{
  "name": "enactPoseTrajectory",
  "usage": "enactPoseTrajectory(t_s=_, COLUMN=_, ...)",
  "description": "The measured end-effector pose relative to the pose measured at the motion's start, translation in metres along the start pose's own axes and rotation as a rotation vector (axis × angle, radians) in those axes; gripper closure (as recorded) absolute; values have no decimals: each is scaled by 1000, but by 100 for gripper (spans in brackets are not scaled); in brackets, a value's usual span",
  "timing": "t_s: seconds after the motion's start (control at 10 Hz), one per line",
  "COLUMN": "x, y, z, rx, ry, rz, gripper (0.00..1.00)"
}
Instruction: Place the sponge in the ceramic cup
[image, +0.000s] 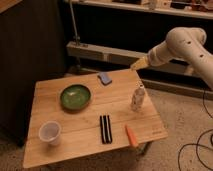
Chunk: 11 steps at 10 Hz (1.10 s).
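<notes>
1. End effector (137, 64) hung in the air past the far right edge of the counter (150, 124), above and to the right of the sponge (104, 78), not touching it.
2. End effector was released, with nothing in it. Its yellowish tip pointed left and slightly down, toward the far edge of the counter.
3. White arm (187, 44) came in from the right side of the scene, up high and off the counter.
4. Sponge was a blue-lavender pad lying flat on the counter at the far edge, a bit right of centre. Nothing was touching it.
5. Ceramic cup (49, 133) was pale, stood upright with its rim up, and sat at the near left corner of the counter. It was well apart from the sponge, and nothing showed inside it.
6. Green bowl (75, 96) sat left of centre, roughly between the sponge and the ceramic cup, clear of both.
7. White bottle (138, 98) stood upright on the right side of the counter, nearer than the sponge and below the end effector in the view.
8. Black ridged block (105, 129) lay flat near the near edge, about centre, with its long side running near to far.
9. Orange stick-shaped item (131, 135) lay just to the right of the black ridged block and apart from it. I could not tell what it was.
10. Cables (199, 147) lay on the floor to the right of the counter.
</notes>
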Motion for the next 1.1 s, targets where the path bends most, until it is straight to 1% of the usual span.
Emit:
enactPoseTrajectory(t_s=0.1, x=5, y=-7, z=5, rx=12, ry=14, rz=-18, gripper=20)
enactPoseTrajectory(t_s=0.6, x=4, y=-5, z=5, rx=6, ry=16, rz=-20, gripper=20)
enactPoseTrajectory(t_s=0.7, x=7, y=-4, z=8, rx=-2, ry=31, rz=-20, gripper=20)
enactPoseTrajectory(t_s=0.8, x=13, y=-2, z=14, rx=-7, ry=43, rz=-25, gripper=20)
enactPoseTrajectory(t_s=0.9, x=27, y=-1, z=31, rx=-11, ry=58, rz=-33, gripper=20)
enactPoseTrajectory(t_s=1.1, x=53, y=-5, z=63, rx=-14, ry=68, rz=-48, gripper=20)
